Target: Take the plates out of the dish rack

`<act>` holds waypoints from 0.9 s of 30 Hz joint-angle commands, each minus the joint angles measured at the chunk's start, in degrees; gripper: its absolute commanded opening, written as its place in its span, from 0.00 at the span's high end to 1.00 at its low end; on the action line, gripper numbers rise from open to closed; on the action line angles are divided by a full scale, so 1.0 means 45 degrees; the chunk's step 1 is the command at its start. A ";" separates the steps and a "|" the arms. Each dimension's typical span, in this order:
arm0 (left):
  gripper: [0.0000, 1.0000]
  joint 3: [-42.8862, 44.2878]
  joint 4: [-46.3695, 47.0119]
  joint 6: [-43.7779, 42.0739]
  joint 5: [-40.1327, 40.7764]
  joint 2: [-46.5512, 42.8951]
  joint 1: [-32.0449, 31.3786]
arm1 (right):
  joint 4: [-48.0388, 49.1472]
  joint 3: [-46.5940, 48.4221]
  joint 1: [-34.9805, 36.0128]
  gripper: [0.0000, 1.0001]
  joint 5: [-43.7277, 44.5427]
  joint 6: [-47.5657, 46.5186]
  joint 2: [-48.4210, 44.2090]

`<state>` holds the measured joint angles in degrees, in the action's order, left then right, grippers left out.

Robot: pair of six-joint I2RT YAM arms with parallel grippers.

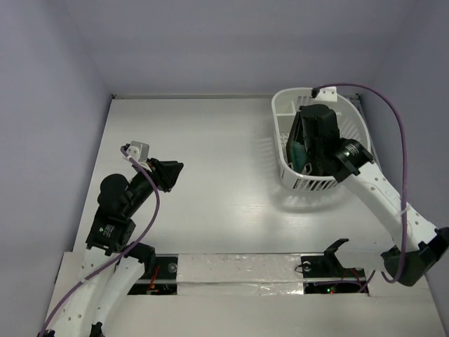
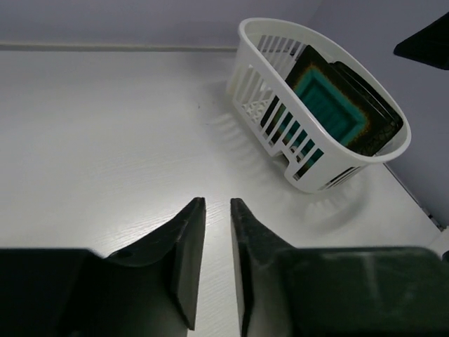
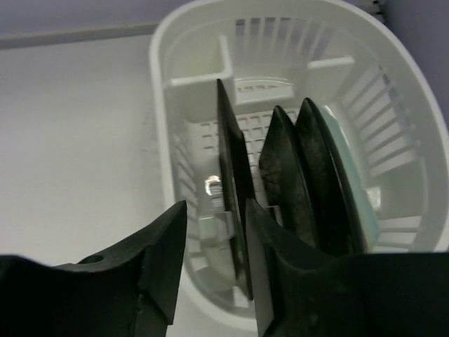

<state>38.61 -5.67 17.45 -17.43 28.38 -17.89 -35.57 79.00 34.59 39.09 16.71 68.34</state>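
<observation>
White plastic dish rack (image 3: 158, 63) beneath my right gripper (image 3: 215, 210) holds every plate I see. The teal plate (image 3: 228, 154) stands between my parted jaws, unclamped, with the black plates (image 3: 280, 161) just rightward. Nothing looks unloaded yet. My left gripper (image 2: 217, 203) is empty, its jaws narrowly apart.

Left arm (image 1: 119, 210): folded at the lower left of the top view, wrist pointing right.
Left gripper (image 2: 217, 203): fingers a narrow slit apart (nothing between them).
Right arm (image 1: 384, 191): stretched from lower right toward upper right.
Right gripper (image 3: 215, 206): aimed downward, jaws parted.
</observation>
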 commanded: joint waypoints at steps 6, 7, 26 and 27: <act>0.62 0.0385 0.0245 -0.0011 0.0300 -0.0096 0.0186 | -0.0220 0.0354 -0.1083 0.44 -0.0522 -0.0803 0.1727; 0.61 0.0385 0.0264 -0.0011 0.0299 -0.0096 0.0186 | -0.0317 0.0470 -0.1201 0.44 -0.0736 -0.0822 0.2134; 0.51 0.0326 0.0342 -0.0011 0.0163 -0.0155 0.0304 | -0.0825 0.0276 -0.1866 0.55 -0.0034 -0.0764 0.4306; 0.51 0.0326 0.0362 -0.0011 0.0163 -0.0174 0.0304 | -0.0845 0.0276 -0.1866 0.55 -0.0035 -0.0803 0.4384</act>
<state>38.61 -6.28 17.45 -16.32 28.21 -16.78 -38.44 79.00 26.30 37.10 13.67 86.94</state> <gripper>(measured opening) 0.491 0.451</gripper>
